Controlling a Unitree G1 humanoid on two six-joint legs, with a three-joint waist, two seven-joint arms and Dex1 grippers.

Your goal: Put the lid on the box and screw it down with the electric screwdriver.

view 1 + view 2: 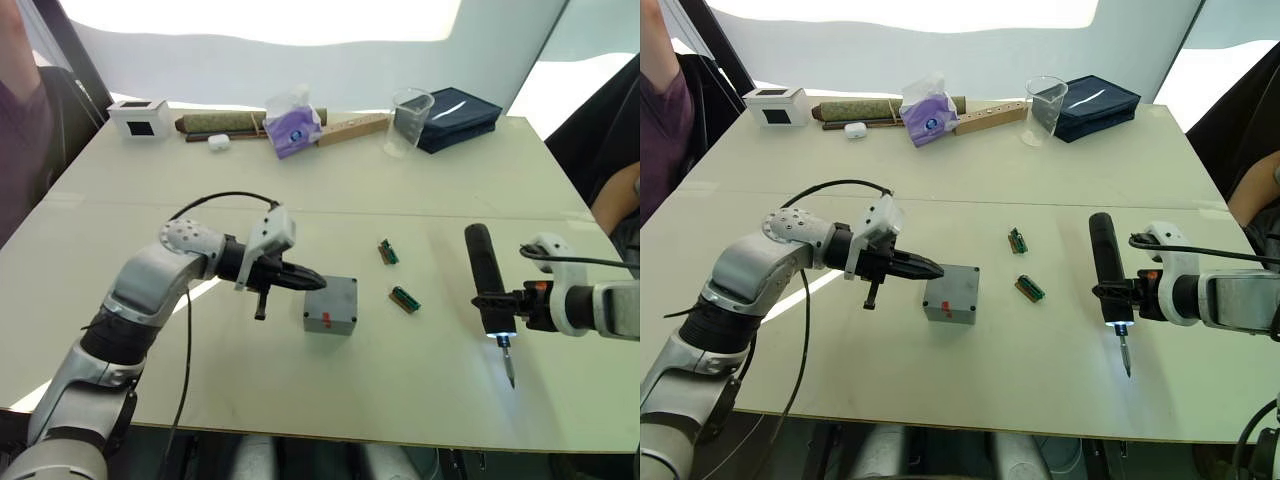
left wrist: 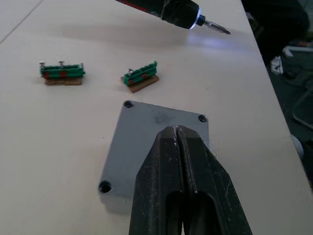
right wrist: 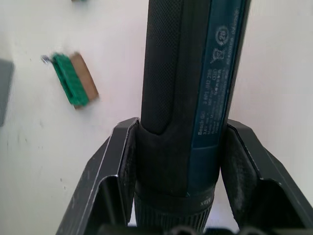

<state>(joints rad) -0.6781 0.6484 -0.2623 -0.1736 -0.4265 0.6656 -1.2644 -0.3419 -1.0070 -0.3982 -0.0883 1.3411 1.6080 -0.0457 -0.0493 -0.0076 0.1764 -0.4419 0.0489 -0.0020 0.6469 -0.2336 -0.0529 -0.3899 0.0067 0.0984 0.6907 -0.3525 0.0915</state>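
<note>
The broad cream tabletop point(image 1: 300, 390) is filling most of the head views. Along its far edge, at the top of the frame, a dark blue flat case point(image 1: 458, 118) is lying at upper right, with a clear plastic cup point(image 1: 408, 122) standing just left of it. A white box with a black window point(image 1: 139, 118) is sitting at upper left, and a purple crumpled packet point(image 1: 292, 127) is resting at top centre.

Right of centre, the black thick pen-shaped electric screwdriver point(image 1: 487, 280) is hanging above the table with its bit pointing down and its tip light glowing. The right gripper point(image 3: 178, 188) is clamping it around the barrel, one finger on each side.

At centre frame the small square grey box point(image 1: 331, 306) is standing on the table, a red mark on its near side. The flat grey lid point(image 2: 146, 134) is lying on top of it, screw holes showing at its corners. The left gripper point(image 2: 176, 134) is poised over the lid, fingers pressed together, gripping nothing.

Between box and screwdriver, two small green strips point(image 1: 397, 277) are lying apart.
</note>
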